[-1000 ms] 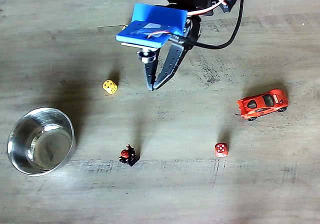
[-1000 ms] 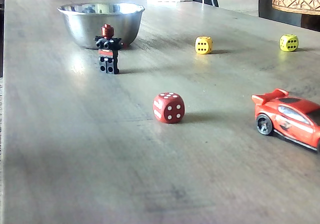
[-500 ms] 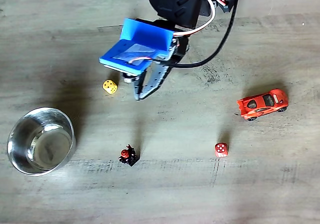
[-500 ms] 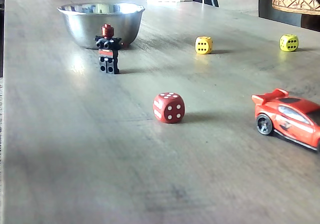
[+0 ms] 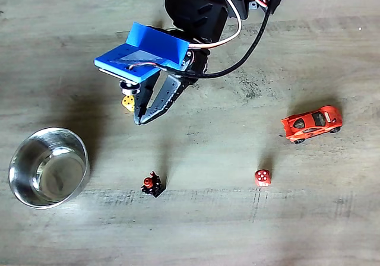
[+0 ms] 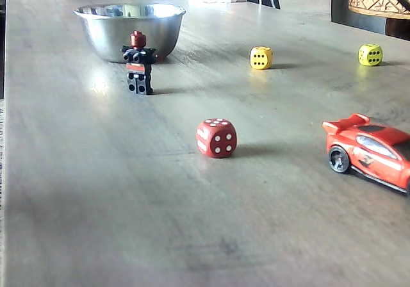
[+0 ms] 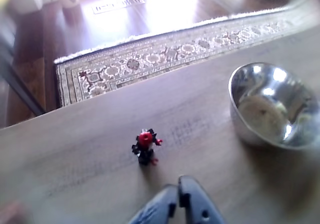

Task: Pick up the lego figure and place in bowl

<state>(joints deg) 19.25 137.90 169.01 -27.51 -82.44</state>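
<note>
**Closing on a small, tip-prone toy**

Reaching for the tiny black lego figure with the red head means taking a light, rigid plastic piece that should topple at the slightest sideways nudge, so judge your approach accordingly. In the wrist view the dark two-finger gripper sits at the bottom centre with its fingertips pressed together, holding nothing; you would need to spread them before descending. The figure stands upright just above them, mid-frame. Take it across the torso, below the head: the body looks the widest and flattest part, while the head and arms are likely to swivel or slip.

Counting from the near edge of the low table-level fixed view:
- one red-orange toy car, lower right
- one red die with white dots, centre
- one figure, upper left
- two yellow dice, one at upper centre, one at far upper right
- one round shiny stainless-steel bowl, behind the figure at upper left, close to it but apart

From the top-down fixed view, the gripper hangs above and slightly left of the figure, with the bowl at the left edge, well apart from it.
</note>
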